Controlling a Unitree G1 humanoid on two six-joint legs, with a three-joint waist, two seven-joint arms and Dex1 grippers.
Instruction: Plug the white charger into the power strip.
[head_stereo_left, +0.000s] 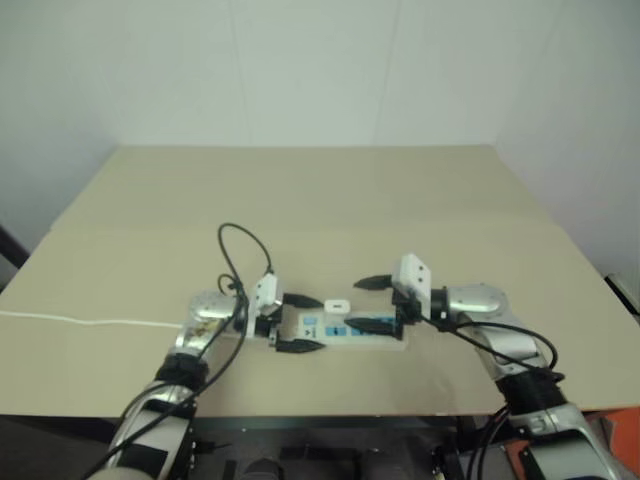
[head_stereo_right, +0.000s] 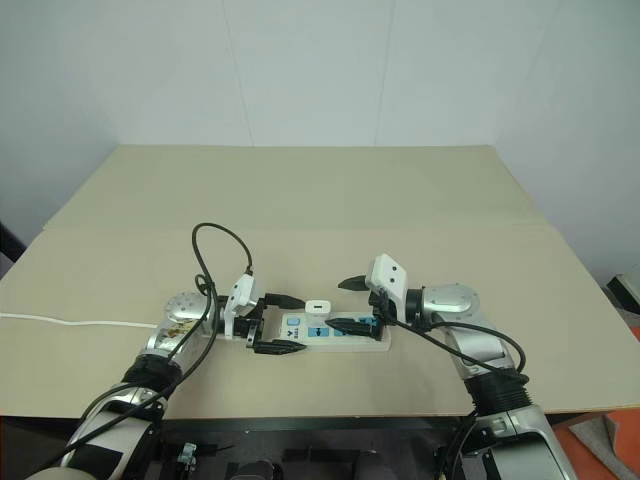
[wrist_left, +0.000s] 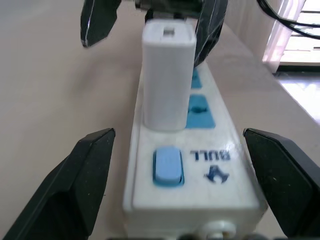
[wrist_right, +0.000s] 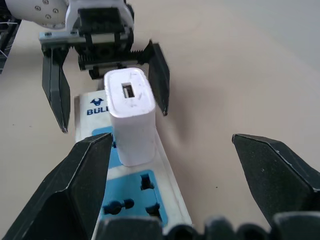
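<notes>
Now standing upright in the power strip (head_stereo_right: 335, 333): white charger (head_stereo_right: 318, 307), seated in the socket nearest the switch end, its top port facing up. Lying flat on the tan surface (head_stereo_right: 320, 190), near the front edge, between the two arms. Blue switch (wrist_left: 167, 165) and a blue logo at the end toward the left arm; more blue socket faces (wrist_right: 131, 200) running on toward the right arm.

Left end effector (head_stereo_right: 282, 323): wide open, black fingers (wrist_left: 70, 185) spread to either side of the strip's switch end, holding nothing, apart from the charger. Right end effector (head_stereo_right: 357, 303): likewise wide open, pointed back at the left one from the other end of the strip, one finger over the strip, the other beyond its back side, gripping nothing. Charger between the two end effectors, touched by neither.

Black cable (head_stereo_right: 215, 250) looping up from the left wrist. Thin white cord (head_stereo_right: 75, 322) trailing across the surface off to the left edge. Pale walls (head_stereo_right: 300, 70) behind the surface.
</notes>
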